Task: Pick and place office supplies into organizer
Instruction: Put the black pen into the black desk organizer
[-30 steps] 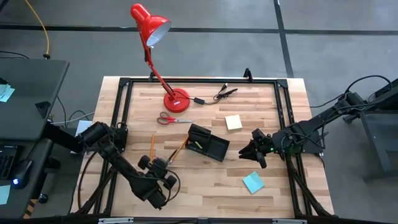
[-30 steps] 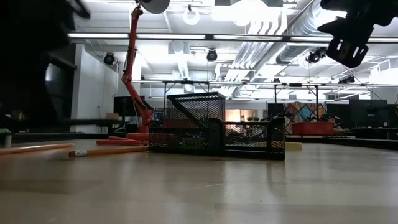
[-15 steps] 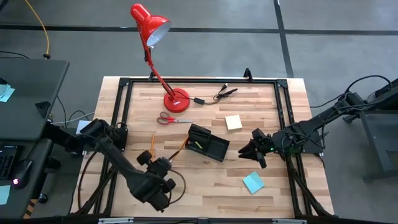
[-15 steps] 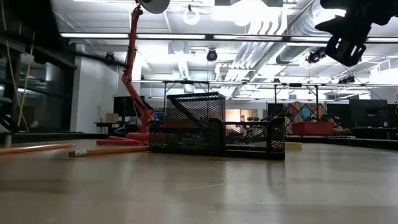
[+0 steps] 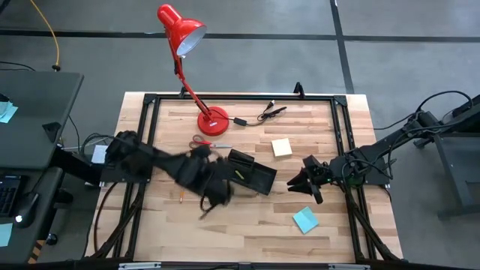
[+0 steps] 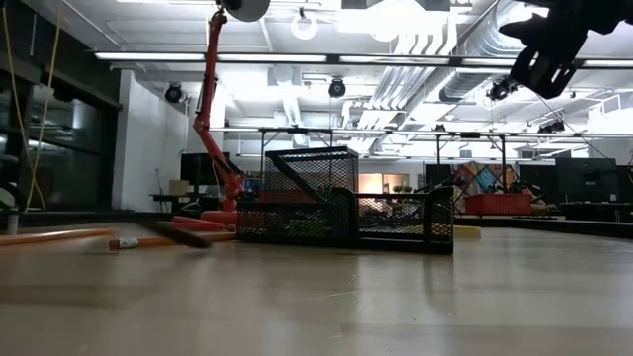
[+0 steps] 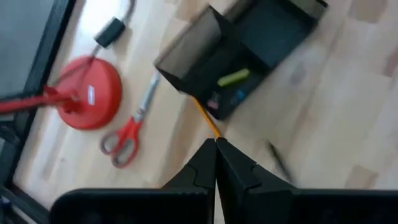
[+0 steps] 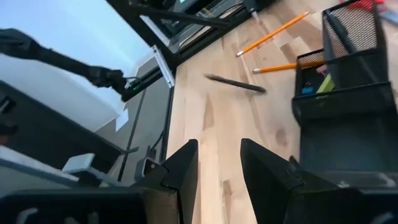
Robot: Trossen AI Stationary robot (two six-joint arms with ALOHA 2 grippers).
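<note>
Since a second ago, we see left gripper (image 7: 216,163) swung from table's near edge up beside organizer (image 5: 252,172), jaws pressed together, holding nothing. Dark pen (image 8: 236,83) is in mid-air over wood near two pencils (image 8: 272,33). Organizer holds small yellow-green (image 7: 233,77) and blue (image 7: 239,96) items. Right gripper (image 5: 300,184) hovers right of organizer, jaws half apart, empty.

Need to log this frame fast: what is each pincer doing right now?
Left pincer: closed, holding nothing I can see, near the organizer.
Right pincer: open, empty, waiting above the table.
</note>
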